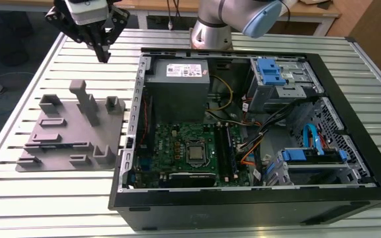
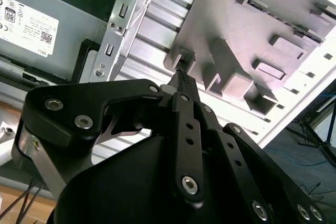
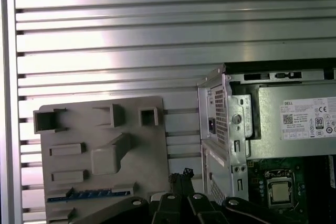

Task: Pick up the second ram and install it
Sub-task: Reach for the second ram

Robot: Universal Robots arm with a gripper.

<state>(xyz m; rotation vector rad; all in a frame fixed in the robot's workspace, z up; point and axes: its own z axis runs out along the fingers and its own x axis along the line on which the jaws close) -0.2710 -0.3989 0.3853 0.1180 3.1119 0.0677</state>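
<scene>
One black gripper (image 1: 102, 57) hangs over the slatted aluminium table (image 1: 45, 198), its jaws pressed together, empty. One thin dark memory stick (image 3: 86, 195) lies on the single grey holder plate (image 1: 71, 133).

The gripper (image 1: 102, 56) hangs in open air above the worktop (image 1: 18, 198). Below, upright posts (image 1: 88, 104) on the holder (image 1: 65, 148) and the case (image 1: 243, 208) wall just beside it leave narrow gaps.

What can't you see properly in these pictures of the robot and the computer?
- Second ram: in the first wrist view just a thin dark strip on the grey holder plate, too small for detail.
- Plate's corner: covered there by the end effector.
- Motherboard slots: exterior view, too dark to tell if filled.
</scene>
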